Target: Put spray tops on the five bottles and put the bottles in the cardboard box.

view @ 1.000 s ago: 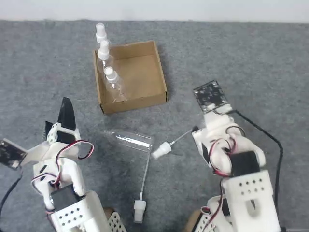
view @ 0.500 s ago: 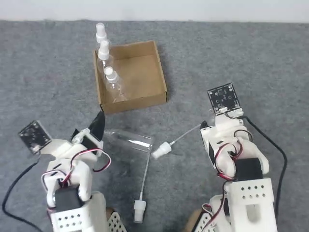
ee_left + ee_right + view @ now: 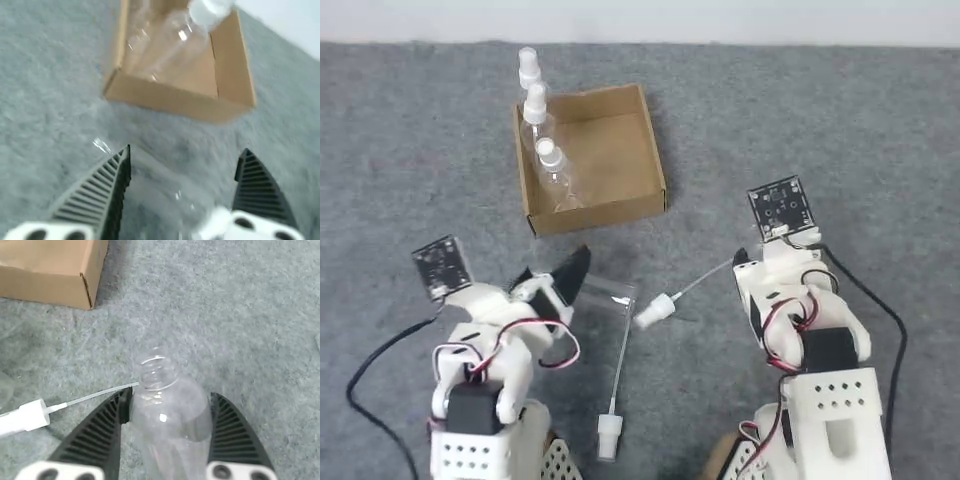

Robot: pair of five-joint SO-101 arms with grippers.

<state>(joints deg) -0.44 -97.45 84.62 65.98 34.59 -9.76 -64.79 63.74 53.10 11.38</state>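
Over the high view, the cardboard box (image 3: 620, 205) is sitting on the grey counter (image 3: 860, 120), and three topped bottles (image 3: 558, 182) are lining one inner wall of the box, their white tops running in a row toward its far rim. Just in front of the box, the left fingers (image 3: 570, 272) are hanging over a clear lying bottle (image 3: 608, 293). A loose spray top (image 3: 655, 312) is lying beside that bottle, and a second spray top (image 3: 609, 435) is lying farther from the box. The right arm (image 3: 800, 320) is standing off to the box's side. In the left wrist view, the left fingers are spreading wide, straddling the lying bottle and gripping nothing, with the box just beyond. In the right wrist view, the right fingers (image 3: 97, 432) are pressing both sides of an open-necked bottle (image 3: 167, 415), gripping it, with the box's corner lying beyond.
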